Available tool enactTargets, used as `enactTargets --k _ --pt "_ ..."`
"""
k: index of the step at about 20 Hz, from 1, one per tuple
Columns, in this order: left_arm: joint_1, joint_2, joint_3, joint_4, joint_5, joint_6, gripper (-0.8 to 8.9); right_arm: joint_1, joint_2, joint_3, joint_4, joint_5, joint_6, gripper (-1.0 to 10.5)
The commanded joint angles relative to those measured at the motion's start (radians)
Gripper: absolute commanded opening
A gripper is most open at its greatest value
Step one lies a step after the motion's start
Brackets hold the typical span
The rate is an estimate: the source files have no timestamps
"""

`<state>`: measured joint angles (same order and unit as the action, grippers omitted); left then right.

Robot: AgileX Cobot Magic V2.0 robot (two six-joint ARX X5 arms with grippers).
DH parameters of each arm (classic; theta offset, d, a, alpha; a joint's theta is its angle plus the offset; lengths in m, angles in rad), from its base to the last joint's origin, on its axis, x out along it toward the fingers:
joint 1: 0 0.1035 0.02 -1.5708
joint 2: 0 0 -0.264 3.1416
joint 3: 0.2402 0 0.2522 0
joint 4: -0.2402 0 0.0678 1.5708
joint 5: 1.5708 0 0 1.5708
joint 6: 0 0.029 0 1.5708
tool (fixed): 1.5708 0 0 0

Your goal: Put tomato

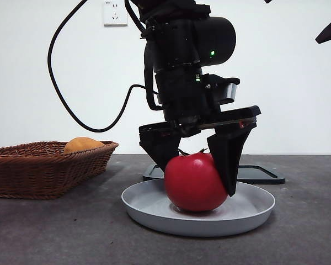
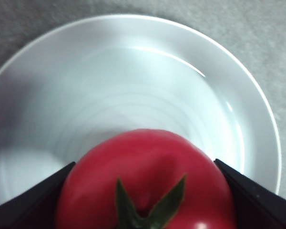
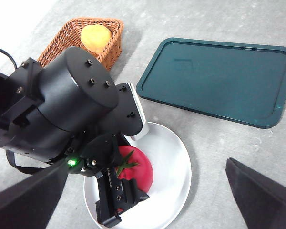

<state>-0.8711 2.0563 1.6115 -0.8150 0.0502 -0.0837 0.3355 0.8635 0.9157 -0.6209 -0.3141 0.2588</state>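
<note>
Step in hand: placement of the tomato (image 1: 195, 183) on the white plate (image 1: 248, 212); judged at or near set-down, release not yet made.
Tomato: bright red, green stem uppermost, standing in the plate; its underside appears to touch the plate floor in the front view, though contact cannot be confirmed.
Left pincer (image 1: 197, 160): descended from above, jaws closed on the tomato's two flanks; the left wrist view shows both black jaws pressed against the red skin.
Right pincer (image 3: 148, 200): waiting high and well apart from the plate, jaws spread wide, nothing between them.
Next move, judged: part the left jaws evenly, then lift straight up so the round fruit is not nudged or rolled toward the rim.
Risk, judged: glossy round body may roll on the smooth plate.
Wicker basket (image 1: 41, 165): stands apart from the plate, holding an orange-yellow fruit (image 1: 81, 144).
Green tray (image 3: 219, 78): beyond the plate, flat.
Surface: grey matte tabletop (image 1: 55, 232).
Room: plain white wall, one socket (image 1: 115, 12) high up.
</note>
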Motion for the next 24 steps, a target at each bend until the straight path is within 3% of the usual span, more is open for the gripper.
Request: enactTargets --k 1,5,8,10,19,24 --pt "-0.010 0.033 0.016 0.005 -0.006 0.023 3.33 0.005 0.004 0.018 0.006 0.000 -0.009 6.2" --pt "-0.010 0.034 0.016 0.005 -0.006 0.032 3.59 0.005 0.004 0.018 0.006 0.000 -0.009 6.2" --pt "-0.010 0.034 0.016 0.006 -0.006 0.032 5.60 0.005 0.004 0.018 0.006 0.000 -0.009 6.2" --pt "-0.010 0.033 0.019 0.007 -0.006 0.039 6.37 0.005 0.004 0.018 0.006 0.000 -0.009 6.2" --pt "0.015 0.016 0.244 -0.245 -0.006 0.076 6.35 0.005 0.004 0.018 0.006 0.000 -0.009 6.2" --pt "0.076 -0.087 0.267 -0.408 -0.006 0.103 6.34 0.005 0.004 0.018 0.006 0.000 -0.009 6.2"
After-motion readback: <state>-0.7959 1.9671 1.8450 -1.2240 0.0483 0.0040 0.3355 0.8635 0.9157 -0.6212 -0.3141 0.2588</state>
